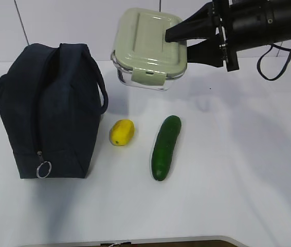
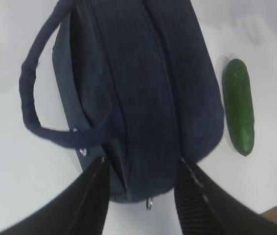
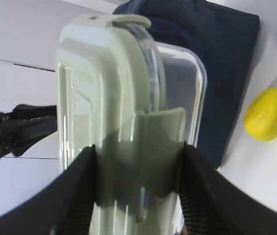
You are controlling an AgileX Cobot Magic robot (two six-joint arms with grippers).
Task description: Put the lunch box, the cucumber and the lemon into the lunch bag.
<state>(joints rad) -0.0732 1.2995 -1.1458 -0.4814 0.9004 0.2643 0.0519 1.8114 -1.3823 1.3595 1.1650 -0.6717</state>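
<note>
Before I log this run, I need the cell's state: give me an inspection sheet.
Surface: white table, bare apart from the job's things.
Job's things: bag upright, zipper looks open; lemon and cucumber beside it; box held off the table.
Clutter: nothing seen.
Pincers: right pincer shut on box; left pincer open over bag.
Cables: black cable on right arm.
Surroundings: pale wall.

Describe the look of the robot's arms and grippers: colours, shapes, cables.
The right arm is matte black and cylindrical, with a thin black cable looping beneath it. The right gripper has tapered black fingers; up close the fingers show ribbed pads. The left gripper has matching black ribbed fingers. No markings are visible.
</note>
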